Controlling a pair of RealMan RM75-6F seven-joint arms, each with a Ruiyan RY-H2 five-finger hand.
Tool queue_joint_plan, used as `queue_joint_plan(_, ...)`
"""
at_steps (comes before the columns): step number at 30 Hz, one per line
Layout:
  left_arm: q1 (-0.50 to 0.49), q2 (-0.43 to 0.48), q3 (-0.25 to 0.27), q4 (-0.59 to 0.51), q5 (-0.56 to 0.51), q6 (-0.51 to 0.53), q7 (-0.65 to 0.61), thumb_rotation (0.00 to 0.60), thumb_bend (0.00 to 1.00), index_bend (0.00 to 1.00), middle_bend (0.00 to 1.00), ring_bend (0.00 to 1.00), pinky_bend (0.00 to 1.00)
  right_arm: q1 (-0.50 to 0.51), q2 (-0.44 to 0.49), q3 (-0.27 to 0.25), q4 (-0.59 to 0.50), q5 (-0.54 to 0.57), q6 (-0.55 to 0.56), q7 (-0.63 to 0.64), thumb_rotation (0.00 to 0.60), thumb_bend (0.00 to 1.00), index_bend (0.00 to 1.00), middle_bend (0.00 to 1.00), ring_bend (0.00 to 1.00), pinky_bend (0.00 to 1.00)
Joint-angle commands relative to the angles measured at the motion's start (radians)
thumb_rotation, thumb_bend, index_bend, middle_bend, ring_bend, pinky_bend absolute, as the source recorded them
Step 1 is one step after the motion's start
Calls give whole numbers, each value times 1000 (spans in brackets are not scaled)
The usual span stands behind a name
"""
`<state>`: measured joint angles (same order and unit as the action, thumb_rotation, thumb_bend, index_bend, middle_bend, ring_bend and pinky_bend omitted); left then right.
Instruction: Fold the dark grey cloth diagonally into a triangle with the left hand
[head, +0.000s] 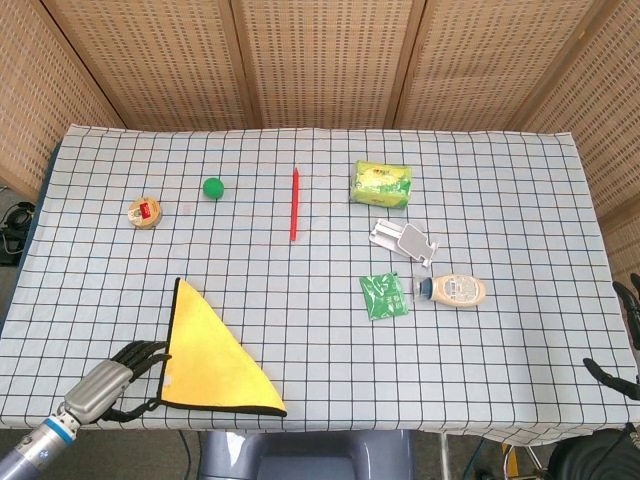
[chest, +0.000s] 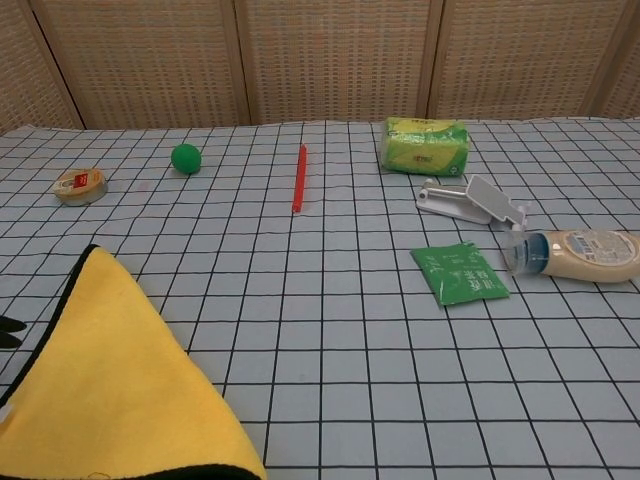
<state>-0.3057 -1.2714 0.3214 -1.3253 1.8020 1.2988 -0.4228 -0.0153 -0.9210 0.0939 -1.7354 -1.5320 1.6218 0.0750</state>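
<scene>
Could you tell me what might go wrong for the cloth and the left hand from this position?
The folded cloth lies close to the table's front edge, so a tug could drag it off. The left hand sits right at the cloth's left edge with fingers spread; pulling away, it could catch the dark trim and undo the triangle.

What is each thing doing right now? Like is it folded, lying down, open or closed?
cloth: folded into a triangle, yellow side up, flat.
left hand: beside the cloth's left edge, fingers apart, holding nothing.
bottle: lying on its side.
red pen: lying flat.
green packet: lying flat.
</scene>
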Motion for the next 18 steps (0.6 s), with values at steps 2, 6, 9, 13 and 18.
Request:
queue_joint_plan(2, 34, 53, 17, -16, 45, 97, -28, 600, 331, 35, 0, 0, 0, -3, 2, -2, -3, -8, 8, 2, 600, 0, 0, 0, 0, 0)
queue_joint_plan(6, 60, 109, 15, -44, 76, 204, -38, 600, 329, 25, 0, 0, 0, -8, 5, -5, -6, -18, 17, 7, 600, 0, 0, 0, 0, 0)
queue_joint_plan(9, 79, 153, 3, -72, 89, 287, -36, 600, 309, 12, 0, 0, 0, -10, 7, -7, -8, -25, 23, 10, 600, 0, 0, 0, 0, 0)
queue_joint_plan(13, 108, 204, -37, -128, 71, 388, -13, 600, 299, 0, 0, 0, 0, -13, 7, -9, -9, -32, 30, 9, 600, 0, 0, 0, 0, 0)
queue_joint_plan(18, 155, 253, -112, -264, -55, 429, 149, 600, 297, 0, 0, 0, 0, -14, 5, -10, -8, -34, 32, 2, 600, 0, 0, 0, 0, 0)
